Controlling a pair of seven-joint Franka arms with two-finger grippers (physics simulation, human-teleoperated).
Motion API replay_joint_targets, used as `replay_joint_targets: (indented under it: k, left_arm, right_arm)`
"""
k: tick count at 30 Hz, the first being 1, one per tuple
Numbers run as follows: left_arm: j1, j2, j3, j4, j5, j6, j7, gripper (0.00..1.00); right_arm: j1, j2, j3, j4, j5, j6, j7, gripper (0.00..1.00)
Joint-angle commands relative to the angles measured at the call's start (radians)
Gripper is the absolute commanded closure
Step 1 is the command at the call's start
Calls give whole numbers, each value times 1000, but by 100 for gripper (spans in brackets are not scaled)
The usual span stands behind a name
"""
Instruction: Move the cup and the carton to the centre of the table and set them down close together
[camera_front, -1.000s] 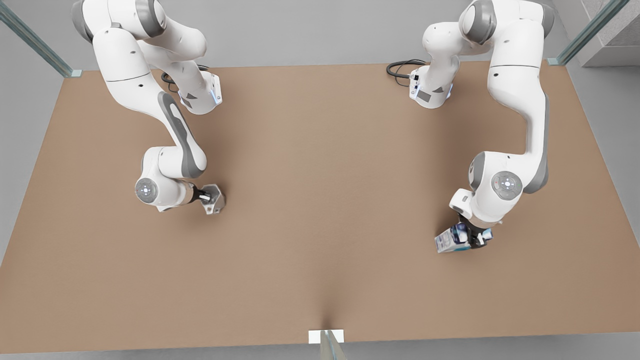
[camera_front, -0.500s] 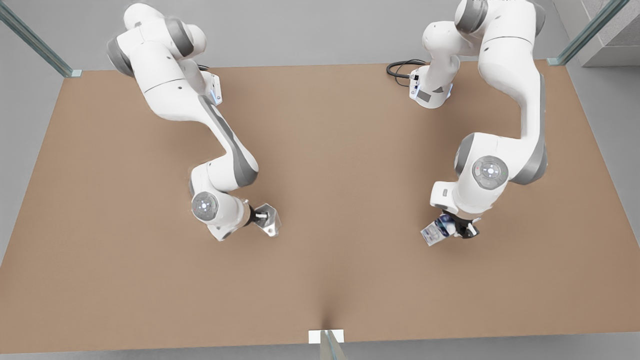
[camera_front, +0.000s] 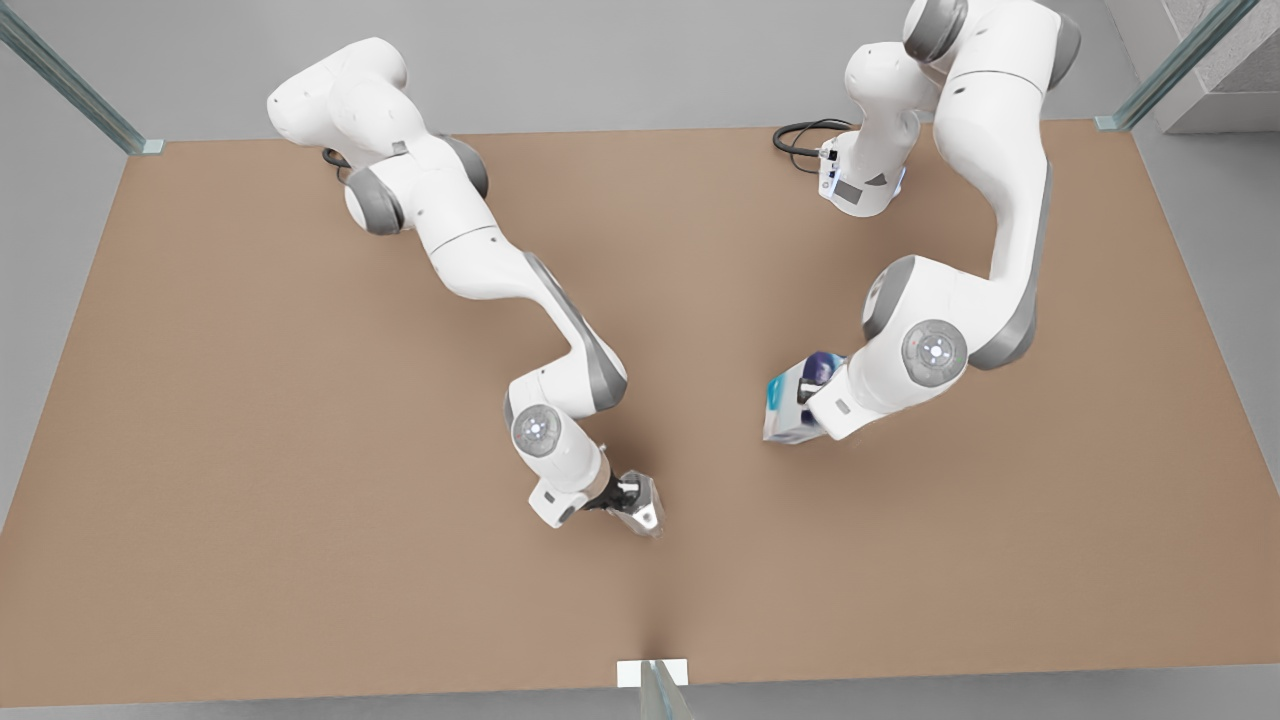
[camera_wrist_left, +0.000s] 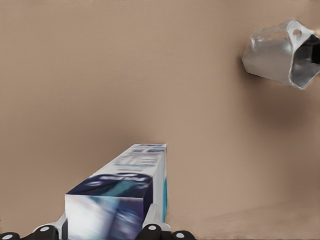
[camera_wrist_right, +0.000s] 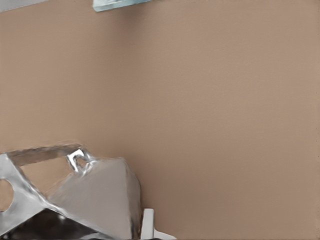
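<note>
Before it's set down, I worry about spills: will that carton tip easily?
Possibly: the carton looks tall and narrow, so it may topple if nudged. Its flat faces suggest the left gripper holds it firmly. It probably won't roll.

Plain light-brown table (camera_front: 250, 450)

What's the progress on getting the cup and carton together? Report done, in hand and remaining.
Done: both items are picked up. In hand: the left gripper carries the carton, the right gripper the cup, both near the middle of the table with a clear gap between them. Left: close that gap, set both down and release.
</note>
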Motion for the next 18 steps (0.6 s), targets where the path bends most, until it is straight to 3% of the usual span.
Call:
replay_joint_targets:
  k: [1,9,11,16,17,18]
  left_arm:
    - [2,-1,-2,0,145,-1,54,47]
    - [-23,-8,-67,2,395,34,568,46]
    - [-14,-13,-143,0,605,91,745,46]
    - [-6,-22,-164,-11,622,105,938,45]
    - [-12,-19,-165,-9,622,110,978,45]
    - [-6,-19,-185,-15,607,105,980,44]
  right_arm:
    - [0,1,0,1,1,0,0,9]
    - [2,-5,1,1,2,-4,13,0]
    - [2,-20,3,-2,2,-12,16,0]
    - [11,-121,6,-36,4,-53,20,0]
    - [0,-271,-8,-100,-15,-206,12,0]
    - [-80,-431,-2,-137,-245,-474,-138,0]
